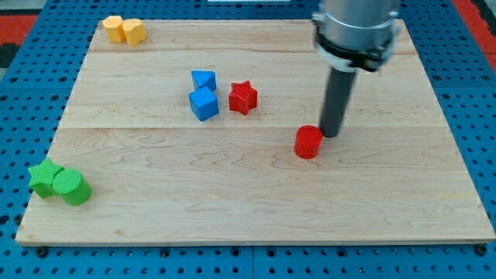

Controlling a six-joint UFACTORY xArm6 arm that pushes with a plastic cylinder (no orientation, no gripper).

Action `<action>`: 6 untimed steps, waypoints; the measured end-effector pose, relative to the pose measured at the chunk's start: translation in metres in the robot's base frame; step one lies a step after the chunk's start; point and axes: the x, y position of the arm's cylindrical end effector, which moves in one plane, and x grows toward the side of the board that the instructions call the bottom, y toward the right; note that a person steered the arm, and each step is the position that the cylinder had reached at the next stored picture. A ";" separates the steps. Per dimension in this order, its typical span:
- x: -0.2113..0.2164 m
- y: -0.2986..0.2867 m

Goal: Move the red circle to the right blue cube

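Resting on the bench point(248, 217), my tip point(332, 136) touches the red circle point(308, 142) on its right; this tool holds nothing. The blue cube point(204, 103) sits well left.

A robot test bench in a lab: a pale wooden worktop point(256, 201) lies on a blue perforated base plate point(31, 85) studded with rows of holes. A grey metal arm point(355, 27) hangs over the worktop at two o'clock, and small coloured blocks lie scattered as test pieces.
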 end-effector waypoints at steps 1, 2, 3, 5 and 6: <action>0.025 -0.039; -0.027 -0.110; -0.049 -0.142; 0.122 -0.160; 0.152 -0.239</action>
